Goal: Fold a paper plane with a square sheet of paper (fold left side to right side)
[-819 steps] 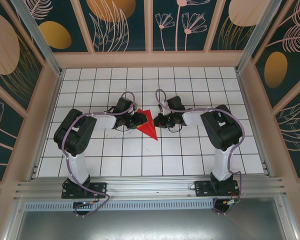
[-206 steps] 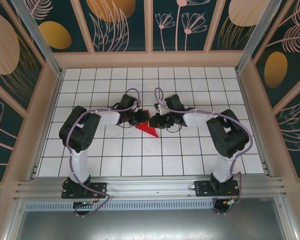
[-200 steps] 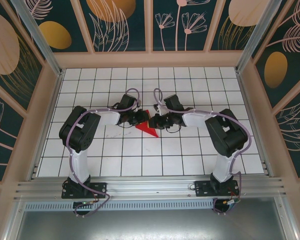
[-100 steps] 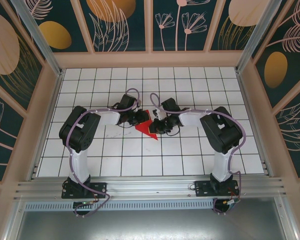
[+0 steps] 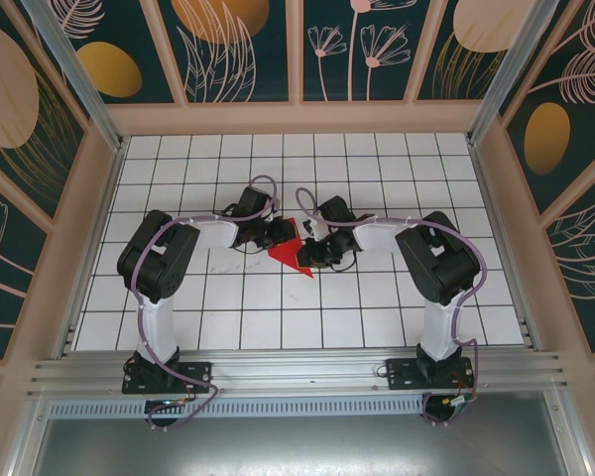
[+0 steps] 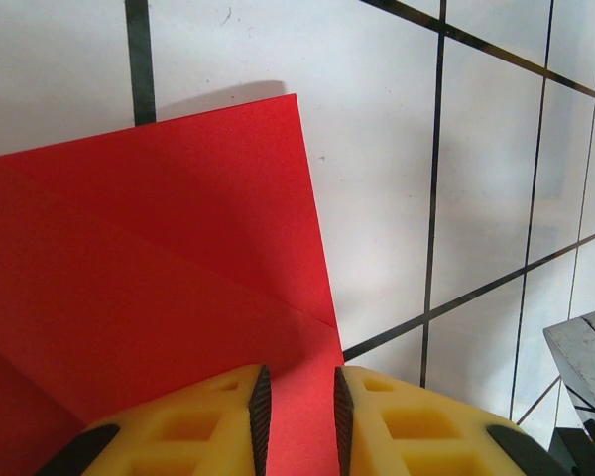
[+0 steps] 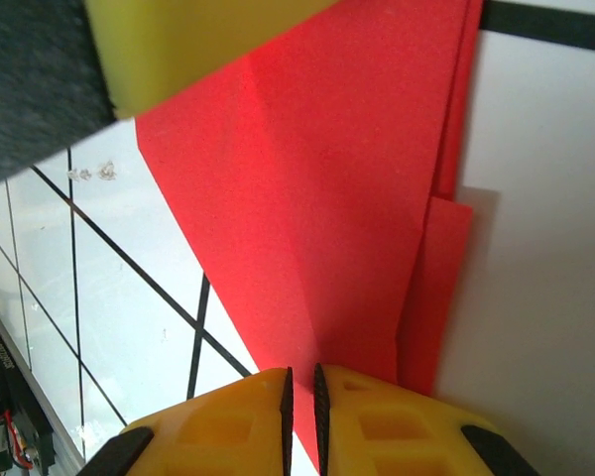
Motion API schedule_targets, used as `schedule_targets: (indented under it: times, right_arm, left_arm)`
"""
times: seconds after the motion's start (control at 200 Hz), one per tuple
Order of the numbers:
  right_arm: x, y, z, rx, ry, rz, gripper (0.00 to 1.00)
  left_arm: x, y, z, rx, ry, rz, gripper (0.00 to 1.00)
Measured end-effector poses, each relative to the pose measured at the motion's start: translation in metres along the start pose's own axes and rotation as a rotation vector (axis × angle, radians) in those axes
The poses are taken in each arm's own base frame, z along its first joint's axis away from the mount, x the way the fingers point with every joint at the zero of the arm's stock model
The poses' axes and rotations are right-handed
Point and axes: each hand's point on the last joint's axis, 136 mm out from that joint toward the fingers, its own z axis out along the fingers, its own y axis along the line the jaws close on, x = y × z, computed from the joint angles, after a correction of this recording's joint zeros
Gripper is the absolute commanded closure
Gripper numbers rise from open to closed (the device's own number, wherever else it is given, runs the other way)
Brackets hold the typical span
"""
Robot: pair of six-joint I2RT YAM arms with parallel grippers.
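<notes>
Fingers of the left gripper (image 6: 297, 407) are blocky yellow plastic with hollow square cells and black ribbed pads on their inner faces. They stand a narrow gap apart over the edge of the red paper (image 6: 178, 258), whose matte surface shows through the gap. The right gripper (image 7: 300, 397) is built alike, its pads almost together — only a thin slit with red behind it, and whether a layer is nipped there cannot be told. The paper is thin and plain, folded into overlapping straight-edged layers. Sharp creases run diagonally across it and one layer ends in a square corner. In the right wrist view a narrower strip pokes out beneath the upper flap and casts a soft shadow. From above it reads as a pointed wedge — tip towards the near edge — lying near the middle of the table (image 5: 278, 327), between the two grippers. That table is smooth white, ruled by thin black lines into square tiles.
</notes>
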Motion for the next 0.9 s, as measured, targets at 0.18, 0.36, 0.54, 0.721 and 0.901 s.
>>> schedule_targets:
  times: [0.18, 0.36, 0.54, 0.721, 0.901]
  right_arm:
    - [0.001, -0.001, 0.001, 0.013, 0.001, -0.009, 0.83]
    - [0.004, -0.002, -0.001, 0.033, 0.009, -0.02, 0.83]
    - [0.011, -0.005, -0.004, 0.075, 0.025, -0.028, 0.83]
    - [0.016, -0.008, -0.007, 0.123, 0.031, -0.039, 0.82]
    - [0.018, -0.006, -0.018, 0.139, 0.014, -0.034, 0.82]
  left_arm:
    - [0.0, 0.0, 0.0, -0.001, 0.0, 0.0, 0.72]
    - [0.0, 0.0, 0.0, -0.001, 0.0, 0.0, 0.72]
    - [0.0, 0.0, 0.0, -0.002, -0.001, 0.0, 0.72]
    - [0.0, 0.0, 0.0, -0.002, -0.001, 0.0, 0.72]
    - [0.0, 0.0, 0.0, -0.001, -0.001, 0.0, 0.72]
